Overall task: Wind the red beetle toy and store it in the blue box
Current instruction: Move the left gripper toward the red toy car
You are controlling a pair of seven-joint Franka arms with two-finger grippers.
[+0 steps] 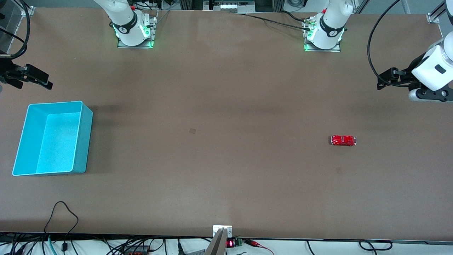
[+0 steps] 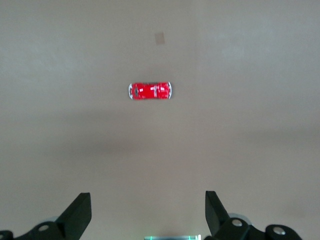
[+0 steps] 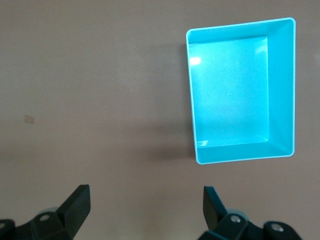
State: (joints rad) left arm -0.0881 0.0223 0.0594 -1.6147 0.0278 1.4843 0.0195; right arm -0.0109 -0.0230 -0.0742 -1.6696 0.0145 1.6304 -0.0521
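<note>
I'm looking at the table (image 1: 226, 106) first: the blue box (image 1: 53, 138) is sitting empty at the right arm's end, ready to receive. The left tool (image 1: 384, 78) is hovering with jaws spread wide above its end, the right tool (image 1: 39, 78) likewise above the box's end. The red beetle toy (image 1: 343, 140) is resting untouched near the left arm, so I'm judging that arm should be reaching first.
</note>
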